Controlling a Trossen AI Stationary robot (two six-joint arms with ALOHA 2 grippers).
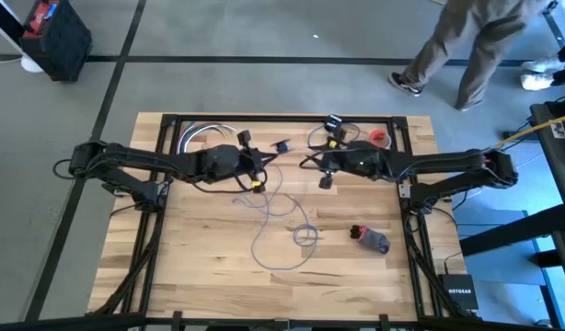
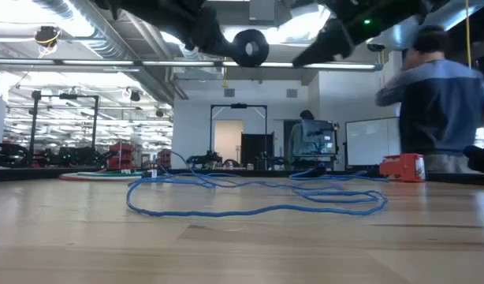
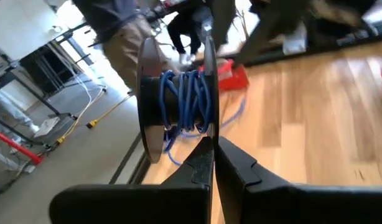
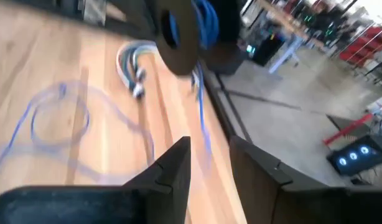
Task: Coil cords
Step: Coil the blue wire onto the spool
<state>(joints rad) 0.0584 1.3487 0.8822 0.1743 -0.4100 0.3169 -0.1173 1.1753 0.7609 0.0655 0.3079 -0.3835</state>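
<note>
A thin blue cord [image 1: 281, 230] lies in loose loops on the wooden table; it also shows in the low view [image 2: 258, 210]. Part of it is wound on a small black spool [image 3: 181, 99] with two round flanges, held up off the table [image 2: 250, 46]. My left gripper [image 1: 269, 158] is shut on that spool. My right gripper [image 4: 209, 155] is open, a little to the spool's right [image 1: 323, 173], facing the spool [image 4: 178, 31]. A strand of cord [image 4: 200, 112] hangs from the spool toward its fingers; I cannot tell whether it touches them. My left gripper pinches the rim of one spool flange [image 3: 208, 127] between its two fingers. The fingers come about level from the table's left. The spool is lifted clear of the table, with slack cord hanging from it.
A bundle of grey and white cables [image 1: 201, 136] lies at the far left, a red roll [image 1: 379, 138] at the far right, and a red and grey object [image 1: 371, 238] at the near right. A person [image 1: 466, 46] walks beyond the far edge.
</note>
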